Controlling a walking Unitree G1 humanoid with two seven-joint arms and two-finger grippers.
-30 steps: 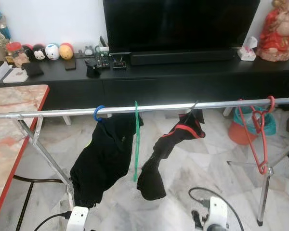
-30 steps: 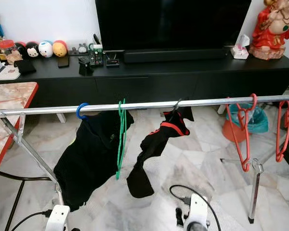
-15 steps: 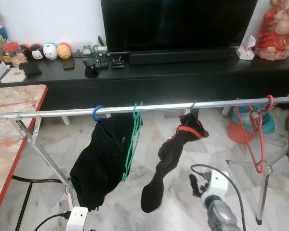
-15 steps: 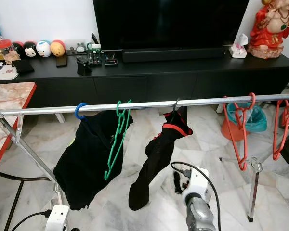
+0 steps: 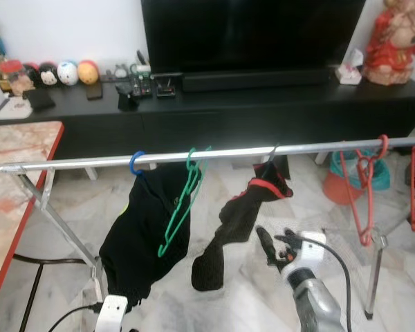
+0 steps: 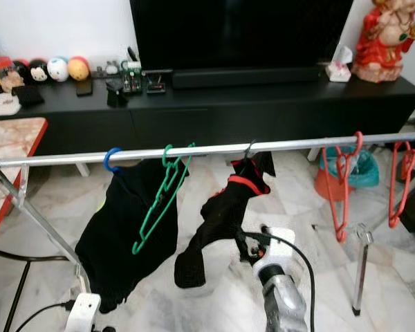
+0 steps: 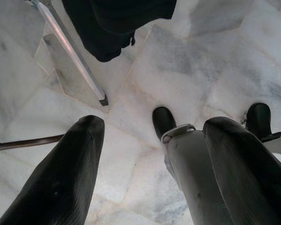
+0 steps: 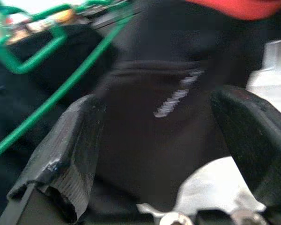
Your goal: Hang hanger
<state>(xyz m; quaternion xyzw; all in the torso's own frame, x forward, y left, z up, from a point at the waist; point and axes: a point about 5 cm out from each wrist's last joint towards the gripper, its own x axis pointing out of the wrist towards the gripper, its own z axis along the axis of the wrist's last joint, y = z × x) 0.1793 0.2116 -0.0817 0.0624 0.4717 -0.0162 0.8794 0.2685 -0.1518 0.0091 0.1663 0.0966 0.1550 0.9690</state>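
Since half a second ago the right gripper [image 5: 275,243] has risen from the lower right of the frame toward the middle, and now sits just beside the lower part of the black garment with red trim [image 5: 243,207]. The green hanger [image 5: 182,205] has swung further out at an angle, its lower end kicked toward the left.

That green hanger hooks over the metal rail [image 5: 90,162] near the centre of the head view, tilted, lying against a black garment [image 5: 142,228] that hangs from a blue hook [image 5: 135,163] just to its left. The garment with red trim hangs from the rail a little right of centre. Two red hangers [image 5: 363,187] dangle from the rail near the right edge.

The right gripper's fingers [image 8: 68,145] stand wide apart with nothing between them; in its wrist view they frame the dark cloth, with the green hanger off to one side. The left gripper [image 7: 150,173] hangs low, fingers spread and empty, pointing at the marble floor [image 7: 215,70] near a foot of the rack.

Behind the rail, a long black bench [image 5: 263,104] carries a television [image 5: 252,31], round toy figures [image 5: 68,72] at upper left and a red statue [image 5: 400,41] at upper right. A red-edged marble table [image 5: 17,173] sits at the left edge.
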